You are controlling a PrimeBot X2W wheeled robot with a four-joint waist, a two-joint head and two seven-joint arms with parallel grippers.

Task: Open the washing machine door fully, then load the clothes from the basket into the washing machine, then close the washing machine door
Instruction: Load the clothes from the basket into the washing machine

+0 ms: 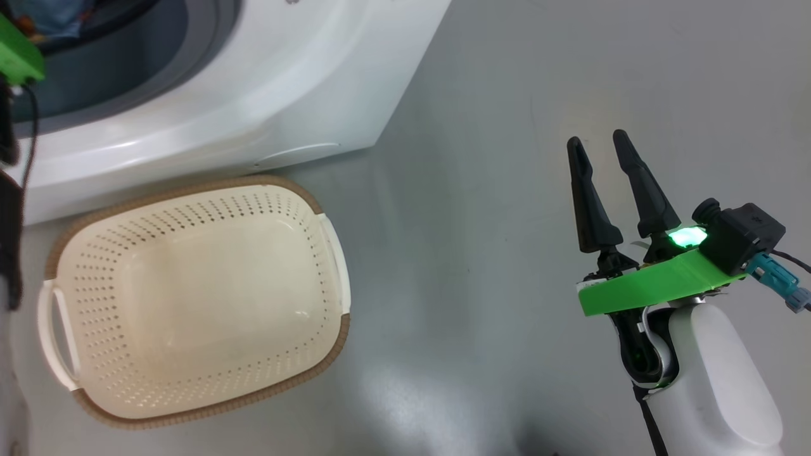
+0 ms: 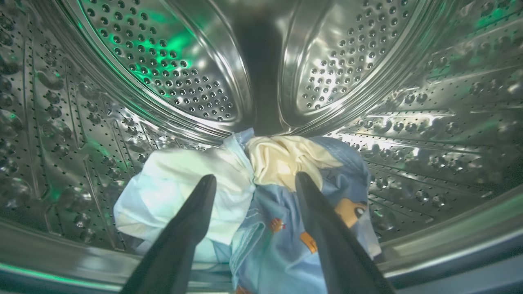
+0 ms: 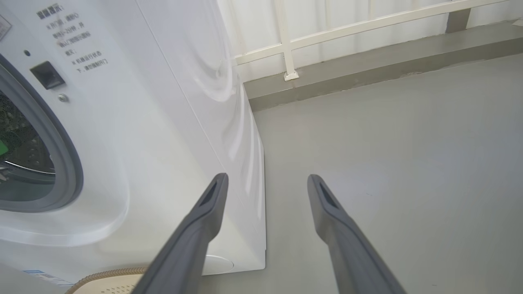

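- Steel drum (image 2: 192, 81) of the washing machine (image 1: 285, 95) holds the clothes (image 2: 184, 188): light blue, pale and cream fabric printed with orange-brown bears, heaped on the drum's lower wall.
- Dark fingers (image 2: 184, 228) of the left hand (image 2: 254, 179) reach into the drum, spread wide, both over the heap and pinching no cloth; whether they touch it I cannot tell.
- Over the grey floor (image 1: 494, 190), well to the right of the machine, the right hand (image 1: 597, 140) hovers with fingers wide apart, holding nothing.
- Cream-white basket (image 1: 190, 189) with its brown woven rim sits on the floor just before the machine's lower front.
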